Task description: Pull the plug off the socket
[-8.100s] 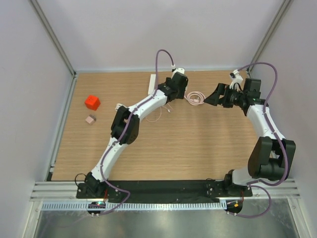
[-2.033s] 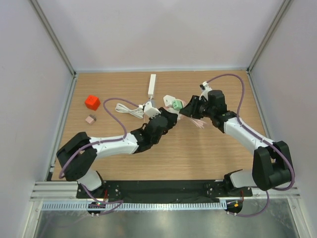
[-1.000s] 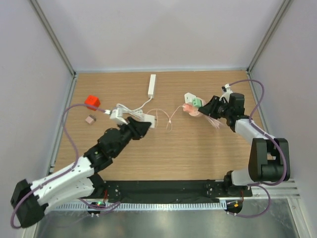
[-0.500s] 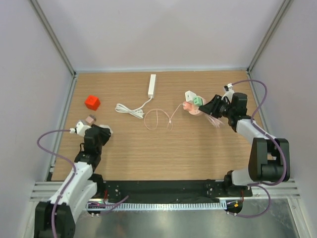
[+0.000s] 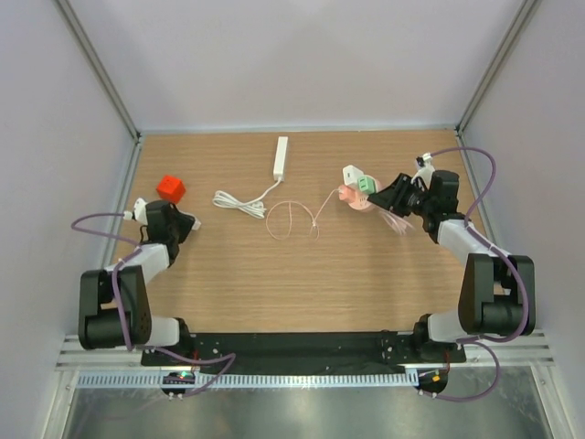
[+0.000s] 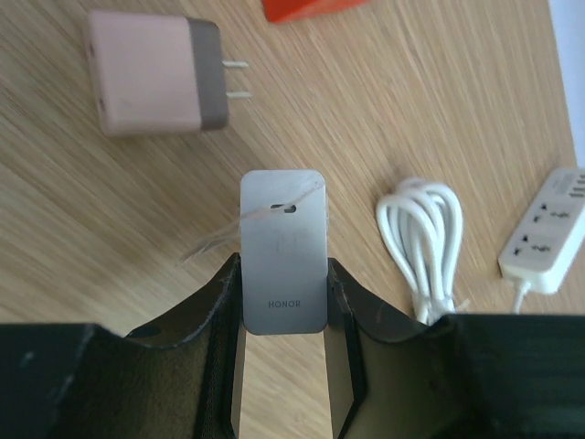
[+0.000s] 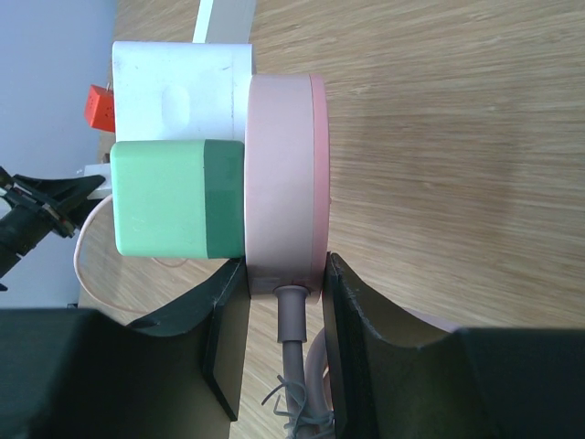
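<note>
A: Since everything turns on the socket (image 7: pixel 283 174), where do the left fingers (image 6: pixel 219 311) stand from it?

B: Far to its left, well apart from it. They pinch a grey plug (image 6: pixel 283 251) by its sides, its long axis running straight out from them. A pink charger (image 6: pixel 151 73) lies farther from the socket than that plug. A coiled white cable (image 6: pixel 422 238) and a power strip (image 6: pixel 548 229) lie nearer the socket.

A: And the socket itself?

B: It is off the tabletop. The right fingers (image 7: pixel 345 311) clamp the pink disc edge-on at its rim, where its cord leaves. A green plug (image 7: pixel 174 197) and a white plug (image 7: pixel 183 87) sit flush on the face turned away leftward, long axes square to that face.

A: So which way would a pull go?

B: Straight off that face, I'd judge. Only the right arm is near the socket, and it is busy holding it.

A: Anything hidden?

B: The prongs of both seated plugs, and the grey plug's lower end between the fingers. From above, the left fingers are too small to read.
</note>
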Controlling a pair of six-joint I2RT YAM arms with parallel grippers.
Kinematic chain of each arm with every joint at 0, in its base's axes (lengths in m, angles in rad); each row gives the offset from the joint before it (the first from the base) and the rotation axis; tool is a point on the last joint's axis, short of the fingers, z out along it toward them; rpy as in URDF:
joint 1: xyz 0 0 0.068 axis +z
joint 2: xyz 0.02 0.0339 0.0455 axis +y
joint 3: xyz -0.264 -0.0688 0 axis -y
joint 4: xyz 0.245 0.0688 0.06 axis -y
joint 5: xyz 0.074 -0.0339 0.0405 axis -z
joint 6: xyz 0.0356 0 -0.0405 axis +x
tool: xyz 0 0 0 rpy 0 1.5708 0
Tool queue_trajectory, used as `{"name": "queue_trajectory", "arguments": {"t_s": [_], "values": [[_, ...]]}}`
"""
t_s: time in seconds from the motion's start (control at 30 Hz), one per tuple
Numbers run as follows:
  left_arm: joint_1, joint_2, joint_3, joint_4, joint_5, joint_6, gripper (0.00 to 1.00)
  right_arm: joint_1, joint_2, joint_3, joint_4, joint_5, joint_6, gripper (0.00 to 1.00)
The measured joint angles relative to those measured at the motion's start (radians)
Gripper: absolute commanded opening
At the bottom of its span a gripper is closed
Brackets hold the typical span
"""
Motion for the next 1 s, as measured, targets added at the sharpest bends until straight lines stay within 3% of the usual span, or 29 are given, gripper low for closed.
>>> {"name": "queue_trajectory", "arguments": {"t_s": [0.13,0.43,0.53,0.57,0.6,0.63,1.0], "values": [[0.055,0.089,0.053,0.028,0.024,0.003,0.28,-0.001,0.000,0.000,0.005,-0.006,0.005,0.01],[0.135,0.231,0.143,0.052,0.096,0.013,0.69,-0.002,0.000,0.000,0.013,-0.018,0.013,0.01],[0.138,0.233,0.143,0.038,0.116,0.021,0.73,-0.005,0.001,0.000,0.015,-0.023,0.014,0.01],[0.138,0.230,0.143,0.036,0.120,0.024,0.83,-0.006,0.003,0.000,0.017,-0.026,0.014,0.01],[0.138,0.224,0.143,0.030,0.125,0.031,0.85,-0.006,0.006,0.000,0.020,-0.028,0.014,0.01],[0.139,0.212,0.143,0.023,0.132,0.031,0.97,-0.006,0.009,0.000,0.023,-0.030,0.014,0.01],[0.139,-0.152,0.033,0.018,0.281,0.034,1.00,-0.006,0.063,0.000,0.046,-0.095,0.026,0.01]]}}
